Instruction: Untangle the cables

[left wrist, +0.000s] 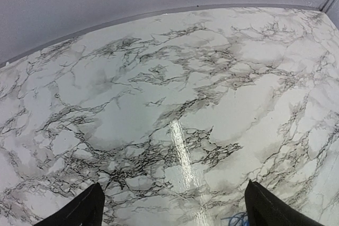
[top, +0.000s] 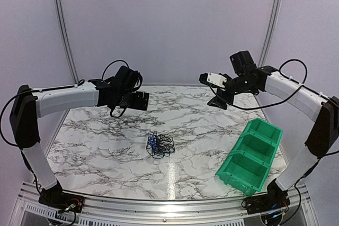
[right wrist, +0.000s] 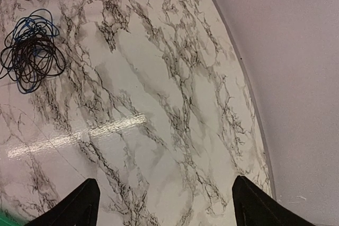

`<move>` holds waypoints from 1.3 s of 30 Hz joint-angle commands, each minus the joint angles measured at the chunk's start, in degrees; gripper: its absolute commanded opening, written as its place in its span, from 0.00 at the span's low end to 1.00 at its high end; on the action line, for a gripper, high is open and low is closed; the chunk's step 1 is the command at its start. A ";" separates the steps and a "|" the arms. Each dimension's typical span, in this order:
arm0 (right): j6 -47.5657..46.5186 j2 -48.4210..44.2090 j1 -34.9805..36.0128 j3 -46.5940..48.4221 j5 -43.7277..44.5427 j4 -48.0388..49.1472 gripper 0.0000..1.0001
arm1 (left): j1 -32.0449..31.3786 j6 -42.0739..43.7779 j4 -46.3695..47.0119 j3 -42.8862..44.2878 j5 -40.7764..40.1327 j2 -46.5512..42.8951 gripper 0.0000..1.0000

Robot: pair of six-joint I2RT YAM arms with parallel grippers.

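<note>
The cables (top: 160, 145) lie in one small loopy tangle of thin black and blue wire on the marble table (top: 106, 146), a little in front of its middle. My left gripper (top: 141, 101) hovers above the table behind and left of the tangle, open and empty. The left wrist view shows its fingertips (left wrist: 85, 210) wide apart over bare marble, with a bit of blue cable (left wrist: 236, 219) at the bottom edge. My right gripper (top: 211, 91) hangs behind and right of the tangle, also open and empty. In the right wrist view the cables (right wrist: 32, 51) sit at the upper left, far from the gripper (right wrist: 165, 202).
A green bin (top: 251, 154) with several compartments stands at the table's right front; its corner (right wrist: 8, 222) shows in the right wrist view. Grey walls close off the back and sides, right at the table's edge (left wrist: 132, 18).
</note>
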 commanded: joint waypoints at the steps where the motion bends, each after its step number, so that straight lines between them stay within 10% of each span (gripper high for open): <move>1: 2.47 -4.49 0.43 -0.76 -0.97 7.12 0.87 | -0.02 5.08 3.27 -2.89 8.38 -2.17 0.94; 14: 14.39 -3.32 1.63 -14.48 -24.96 12.98 0.58 | -0.01 -8.30 6.86 -16.76 26.58 -6.01 0.56; 39: 15.44 8.11 6.99 -3.97 -28.05 12.28 0.58 | 0.16 -16.17 7.55 -11.40 34.10 5.07 0.15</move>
